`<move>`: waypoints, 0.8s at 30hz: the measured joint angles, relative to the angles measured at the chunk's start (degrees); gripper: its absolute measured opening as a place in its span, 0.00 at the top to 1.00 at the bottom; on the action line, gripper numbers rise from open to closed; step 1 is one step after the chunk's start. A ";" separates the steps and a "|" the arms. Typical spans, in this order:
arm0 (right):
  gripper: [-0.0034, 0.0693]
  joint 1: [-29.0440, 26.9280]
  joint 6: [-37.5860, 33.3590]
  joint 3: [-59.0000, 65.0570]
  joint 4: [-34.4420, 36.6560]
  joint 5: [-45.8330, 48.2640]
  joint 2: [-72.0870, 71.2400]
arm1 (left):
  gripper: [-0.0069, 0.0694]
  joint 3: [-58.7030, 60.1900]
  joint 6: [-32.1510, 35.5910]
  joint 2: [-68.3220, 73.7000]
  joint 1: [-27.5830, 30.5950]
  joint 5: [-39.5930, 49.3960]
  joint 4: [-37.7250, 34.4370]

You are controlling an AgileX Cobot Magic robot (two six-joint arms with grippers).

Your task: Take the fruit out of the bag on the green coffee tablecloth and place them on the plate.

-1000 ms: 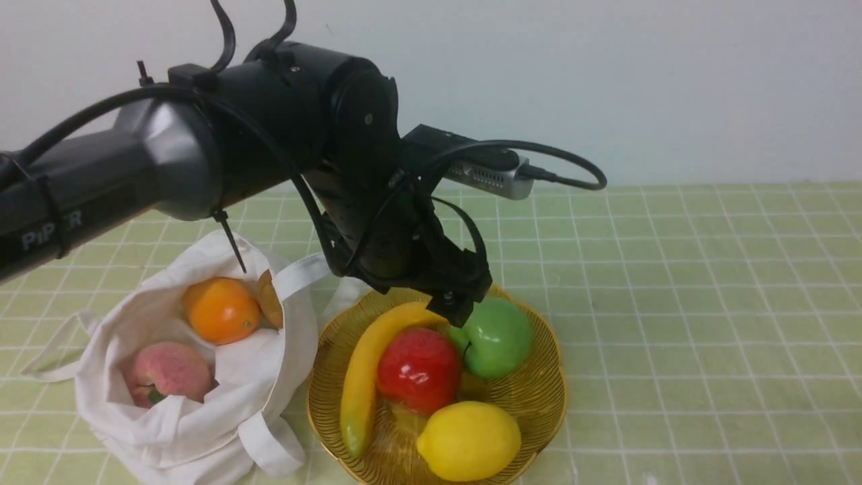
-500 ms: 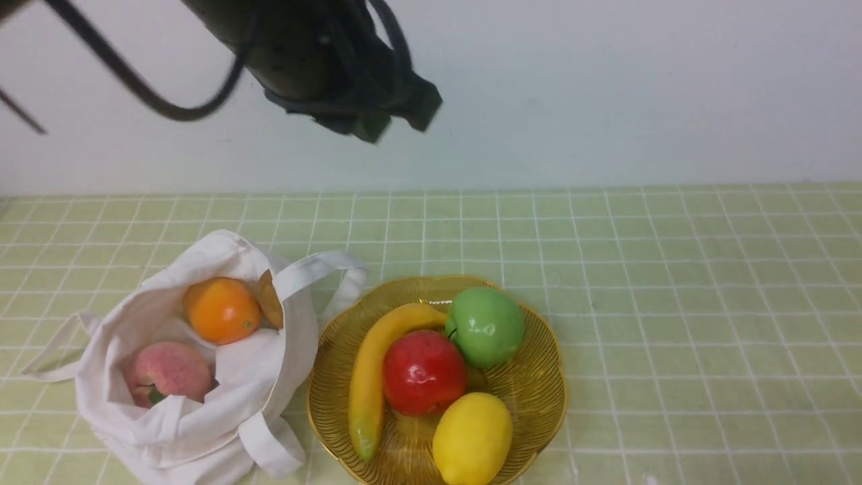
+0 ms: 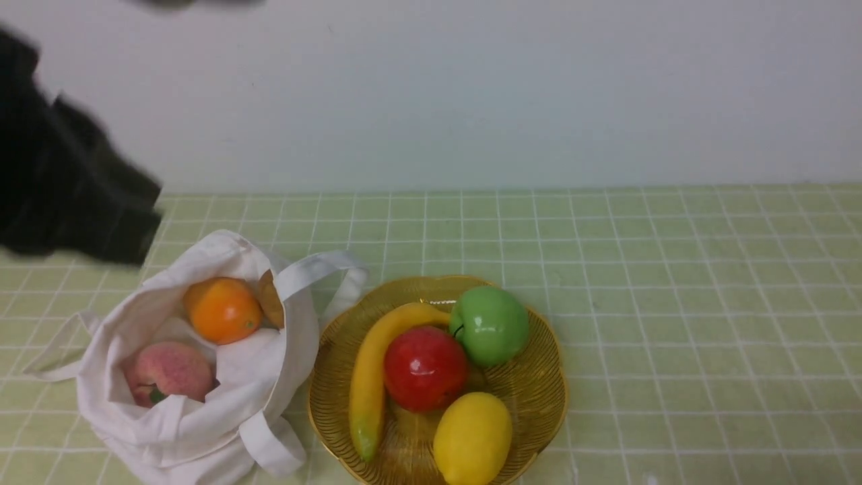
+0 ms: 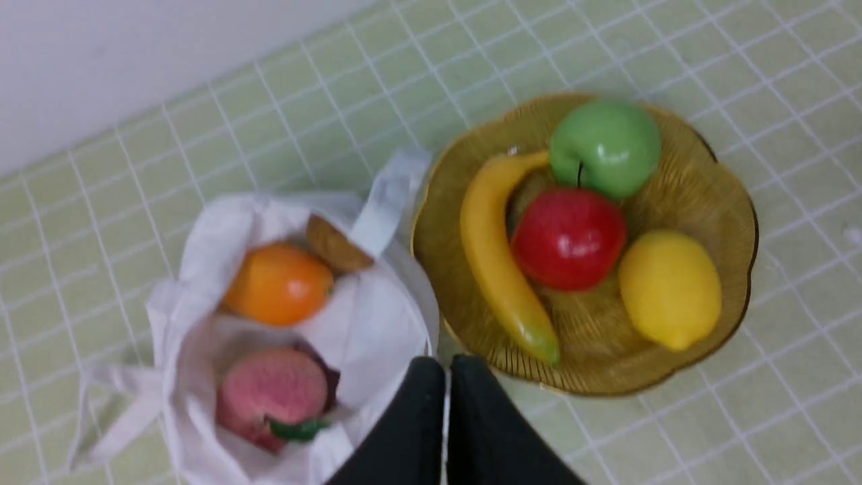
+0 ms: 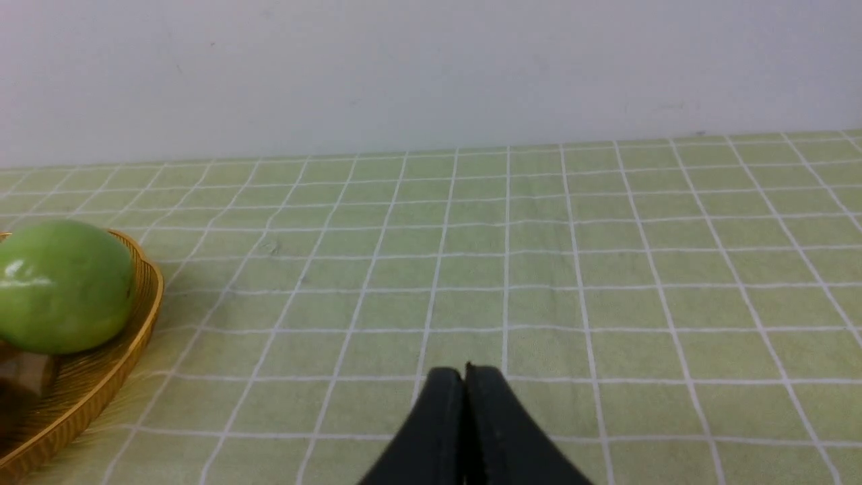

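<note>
Step in hand: draw the empty left gripper back to rest; the orange (image 3: 222,310) looks the easiest pick, sitting high and uncovered in the mouth.
Approach: come straight down, spread the fingers wider than the orange before descending, and close on its widest girth. Go gently, as a glossy round skin is likely to slip.
Hazard: strap handle (image 3: 316,266) arches at 3 o'clock of the orange; avoid snagging it and dragging the bag into the plate (image 3: 545,404).
Fruit in bag: orange at 12 o'clock of the opening. Peach (image 3: 168,372) at 7 o'clock, matte pink, half sunk in folds. Brownish fruit (image 3: 271,300) just beside the orange, mostly hidden behind the strap.
Bag: soft white cloth, mouth slumped open, at 9 o'clock of the plate, close against its rim.
Plate: amber, ribbed, scalloped. Red apple (image 3: 425,368) at centre, green apple (image 3: 489,325) at 1 o'clock, banana (image 3: 369,377) along 9 o'clock, lemon (image 3: 473,438) at 5 o'clock. Spare room is thin, best toward 3 o'clock.
Left gripper (image 4: 446,367): fingers pressed together, holding nothing, high above the bag's left side.
Right gripper (image 5: 465,377): fingers also together, holding nothing, over bare green coffee tablecloth (image 3: 673,303) at 3 o'clock of the plate.
</note>
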 joint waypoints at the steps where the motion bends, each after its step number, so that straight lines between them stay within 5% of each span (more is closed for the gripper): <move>1: 0.97 0.00 0.00 0.00 0.00 0.00 0.00 | 0.92 3.29 -0.65 -2.59 0.00 -0.07 -0.05; 3: 0.97 0.00 0.00 0.00 0.00 0.00 0.00 | 0.92 9.24 -2.05 -8.10 0.00 -1.38 -0.05; 7: 0.97 0.00 0.00 0.00 0.00 0.00 0.00 | 0.92 29.23 -8.69 -25.89 0.00 -18.39 1.22; 14: 0.97 0.00 0.00 0.00 0.00 0.00 0.00 | 0.92 46.15 -11.69 -38.77 0.00 -38.77 4.88; 24: 0.97 0.00 0.00 0.00 0.00 0.00 0.00 | 0.92 57.42 -11.86 -42.33 0.00 -42.31 5.77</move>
